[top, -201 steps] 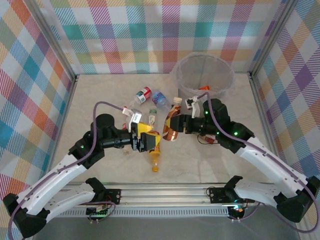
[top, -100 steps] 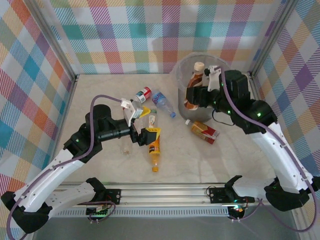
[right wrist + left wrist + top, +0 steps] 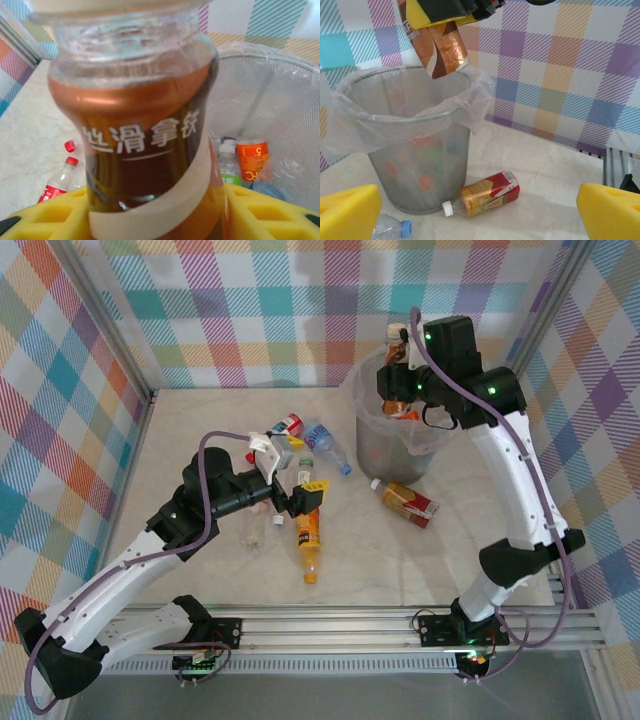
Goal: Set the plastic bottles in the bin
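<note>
One bottle [image 3: 442, 50] above the bin [image 3: 437, 160], second bottle [image 3: 487, 193] beside its base.

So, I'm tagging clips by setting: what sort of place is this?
Probably a robot test cell: plaid cloth walls on a metal frame, two arms bolted to a rail, bottles staged beside a bin.

Bright multicoloured plaid walls [image 3: 250, 300] enclose a pale marbled tabletop [image 3: 175, 415] on three sides; an aluminium rail [image 3: 330, 620] lines the near edge.

- Top external: high at the near edge, looking down over the whole tabletop [image 3: 190, 430].
- Left wrist: low, level, facing the bin [image 3: 405, 150] side-on.
- Right wrist: close above that bin, which all three views share.
</note>
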Motion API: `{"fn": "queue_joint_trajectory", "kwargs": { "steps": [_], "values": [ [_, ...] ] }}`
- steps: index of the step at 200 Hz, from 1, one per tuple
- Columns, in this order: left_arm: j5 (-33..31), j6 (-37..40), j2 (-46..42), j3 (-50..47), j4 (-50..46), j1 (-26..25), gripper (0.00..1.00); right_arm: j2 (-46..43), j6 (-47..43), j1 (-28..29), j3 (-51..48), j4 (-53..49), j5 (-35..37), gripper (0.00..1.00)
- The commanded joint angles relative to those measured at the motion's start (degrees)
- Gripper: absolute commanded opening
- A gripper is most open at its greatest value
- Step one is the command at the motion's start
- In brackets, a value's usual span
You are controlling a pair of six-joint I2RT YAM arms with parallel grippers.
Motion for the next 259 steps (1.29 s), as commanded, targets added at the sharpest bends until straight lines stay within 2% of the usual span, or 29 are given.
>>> {"fn": "queue_joint_trajectory", "kwargs": {
  "steps": [1, 40, 105, 198, 259],
  "values": [
    [-1.4, 0.17, -0.11, -1.28, 3.7, 0.37, 1.0, 4.24, -2.47, -2.36, 6.71, -5.2, 0.87, 0.54],
    [-1.93, -1.48, 0.53, -2.23, 3.2, 0.38, 1.0, 10.73, -2.5, -6.21, 11.52, -8.67, -3.14, 0.54],
    [-2.16, -2.24, 3.0, -1.34, 0.27, 0.39, 1.0, 18.84, -2.93, -11.98, 11.32, -8.64, -7.15, 0.54],
    [-3.52, -2.76, 4.92, 0.94, -4.32, 0.37, 1.0, 26.61, -4.08, -12.36, 7.88, -10.96, -9.64, 0.56],
    [-4.34, -3.67, 5.47, 1.45, -5.18, 0.37, 1.0, 27.72, -4.34, -12.36, 3.5, -11.46, -8.77, 0.59]
  ]
}}
